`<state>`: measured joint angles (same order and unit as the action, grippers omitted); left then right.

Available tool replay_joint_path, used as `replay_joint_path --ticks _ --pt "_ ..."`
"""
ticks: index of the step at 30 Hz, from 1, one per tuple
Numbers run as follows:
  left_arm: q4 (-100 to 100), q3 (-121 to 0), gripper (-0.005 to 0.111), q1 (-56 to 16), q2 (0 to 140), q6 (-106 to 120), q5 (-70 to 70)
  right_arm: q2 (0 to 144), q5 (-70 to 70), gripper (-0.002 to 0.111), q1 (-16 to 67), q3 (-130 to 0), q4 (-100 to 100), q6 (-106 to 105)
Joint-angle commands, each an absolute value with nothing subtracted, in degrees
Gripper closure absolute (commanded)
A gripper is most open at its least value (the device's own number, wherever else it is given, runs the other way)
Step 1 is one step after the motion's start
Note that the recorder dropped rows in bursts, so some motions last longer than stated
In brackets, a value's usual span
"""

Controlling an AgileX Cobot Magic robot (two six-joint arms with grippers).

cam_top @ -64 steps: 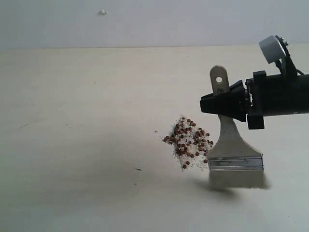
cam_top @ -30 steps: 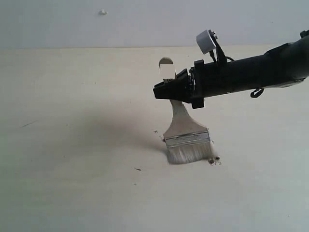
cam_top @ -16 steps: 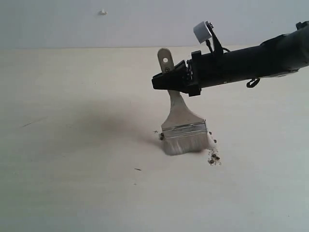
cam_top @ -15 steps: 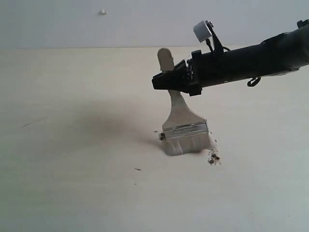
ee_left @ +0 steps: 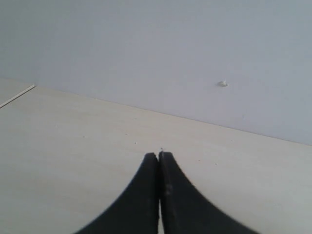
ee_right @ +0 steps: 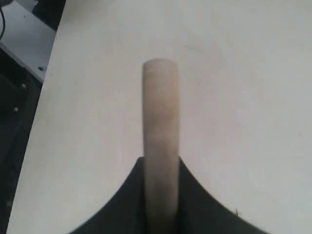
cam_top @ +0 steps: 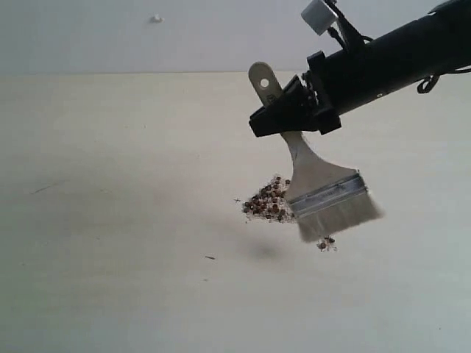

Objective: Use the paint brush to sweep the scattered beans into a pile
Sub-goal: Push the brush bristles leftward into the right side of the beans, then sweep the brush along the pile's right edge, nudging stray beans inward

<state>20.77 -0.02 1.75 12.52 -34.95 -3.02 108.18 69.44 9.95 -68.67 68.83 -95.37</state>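
Observation:
My right gripper is shut on the wooden handle of the paint brush, which hangs tilted above the table with its pale bristles off the surface. The pile of brown beans with whitish crumbs lies just left of the brush head. A few stray beans sit under the bristles. In the right wrist view the paint brush handle sticks out from between my shut right gripper. My left gripper is shut on nothing, far from the beans, and does not appear in the exterior view.
The pale table runs back to a grey wall. A small dark speck lies left of the pile. In the right wrist view the table edge and dark floor show beside it.
The brush has lifted off the table and swung to the right and up. The bean pile it was covering now shows to the left of its head.

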Motion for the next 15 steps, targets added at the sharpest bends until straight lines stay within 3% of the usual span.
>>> replay_joint_path --ticks 1,15 --pt "20.34 0.0 0.107 2.0 12.18 -34.65 -3.23 107.34 69.96 0.108 9.91 -68.9 60.18 -88.69" --pt "20.34 0.0 0.107 2.0 12.18 -34.65 -3.23 112.33 67.06 0.108 9.86 -68.39 55.42 -88.82"
